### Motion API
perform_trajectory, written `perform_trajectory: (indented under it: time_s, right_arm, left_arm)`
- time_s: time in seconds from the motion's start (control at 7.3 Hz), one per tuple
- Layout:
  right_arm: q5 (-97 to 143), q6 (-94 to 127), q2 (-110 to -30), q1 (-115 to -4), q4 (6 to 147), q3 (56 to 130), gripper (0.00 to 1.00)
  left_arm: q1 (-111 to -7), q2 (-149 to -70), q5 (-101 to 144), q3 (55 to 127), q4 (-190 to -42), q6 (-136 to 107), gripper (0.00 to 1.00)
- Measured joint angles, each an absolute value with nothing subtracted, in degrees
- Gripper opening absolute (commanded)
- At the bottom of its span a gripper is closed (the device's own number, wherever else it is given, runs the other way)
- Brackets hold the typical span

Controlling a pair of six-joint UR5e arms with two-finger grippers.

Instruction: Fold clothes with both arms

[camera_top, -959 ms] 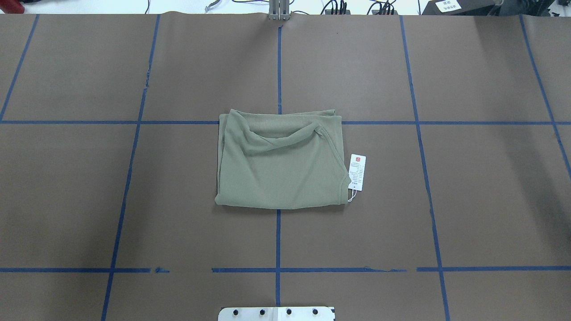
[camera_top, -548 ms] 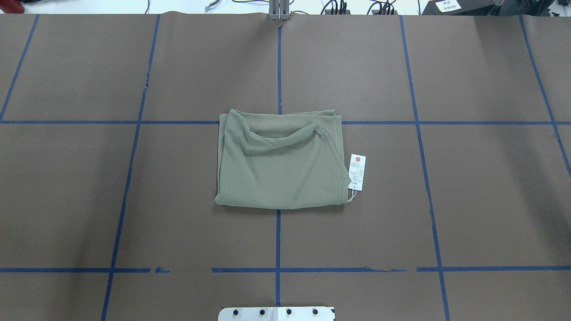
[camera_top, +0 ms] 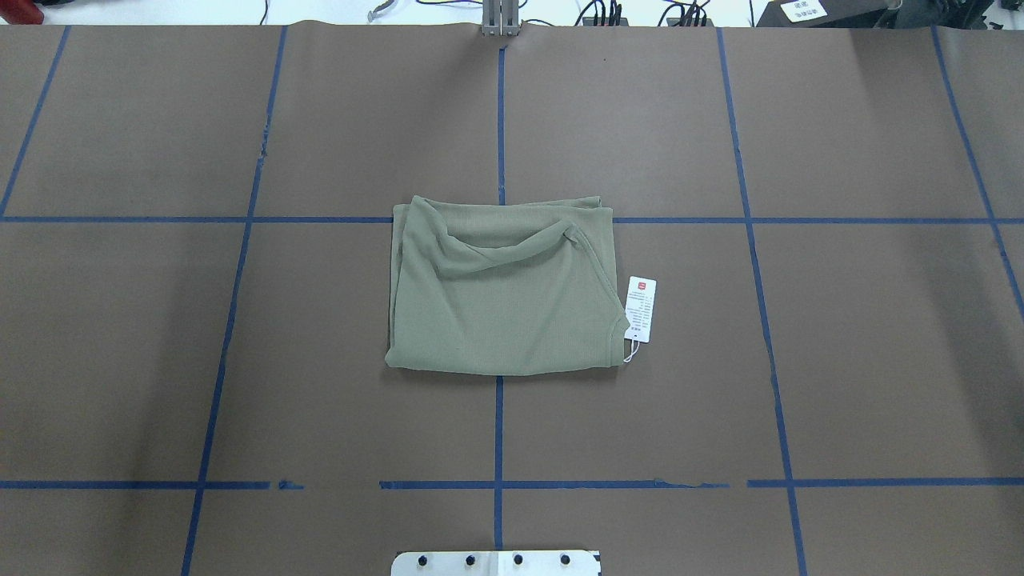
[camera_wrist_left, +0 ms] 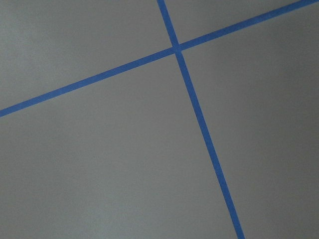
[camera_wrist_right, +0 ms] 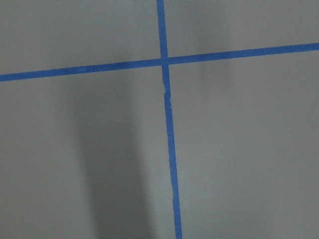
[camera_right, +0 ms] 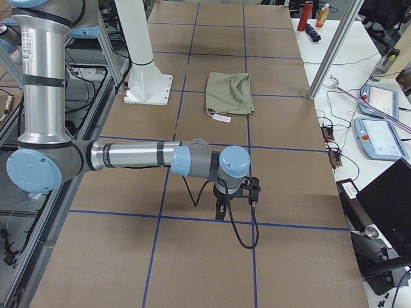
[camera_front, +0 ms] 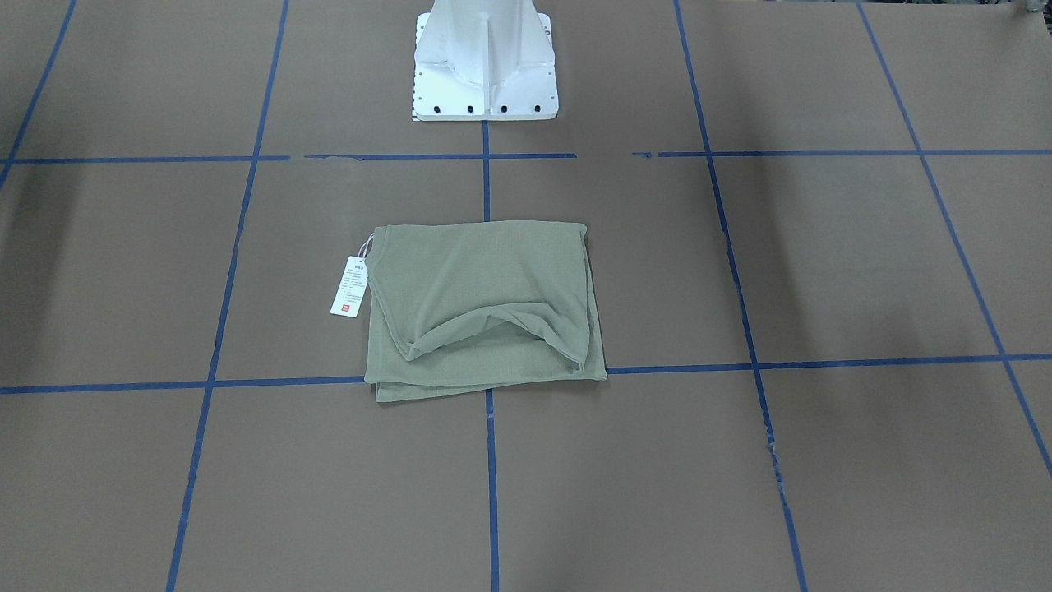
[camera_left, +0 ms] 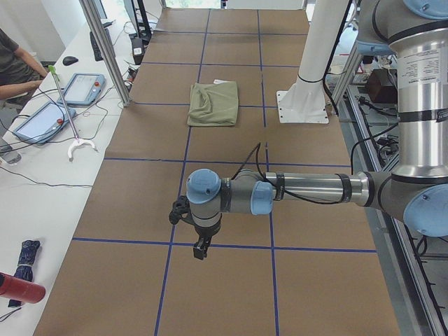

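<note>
The sage-green shirt (camera_top: pixel 500 296) lies folded into a rectangle at the middle of the table, with a loose fold across its far part. It also shows in the front view (camera_front: pixel 485 304) and both side views (camera_left: pixel 213 103) (camera_right: pixel 231 93). Its white hang tag (camera_top: pixel 641 309) lies on the table at the shirt's right edge. My left gripper (camera_left: pixel 199 248) hangs over bare table far off to the left of the shirt. My right gripper (camera_right: pixel 220 210) hangs over bare table far off to the right. Both show only in the side views, so I cannot tell whether they are open or shut.
The table is covered in brown paper (camera_top: pixel 240 360) with a grid of blue tape lines (camera_top: pixel 499 432). The white pedestal base (camera_front: pixel 485 62) stands at the robot's side. Both wrist views show only paper and tape crossings (camera_wrist_left: pixel 175 49) (camera_wrist_right: pixel 163 61). Operators' tablets (camera_left: pixel 84 87) lie on a side desk.
</note>
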State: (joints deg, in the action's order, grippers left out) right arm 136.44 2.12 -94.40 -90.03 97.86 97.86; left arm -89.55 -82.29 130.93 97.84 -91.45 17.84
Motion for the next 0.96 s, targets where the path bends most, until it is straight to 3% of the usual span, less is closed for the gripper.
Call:
perform_trajectory:
  time_s: [0.96]
  right_arm:
    - [136.28,2.72,-95.00,-90.16,94.48,97.90,1.00]
  left_arm:
    - [-89.56,-82.31,131.19,97.91,-91.49,0.29,1.00]
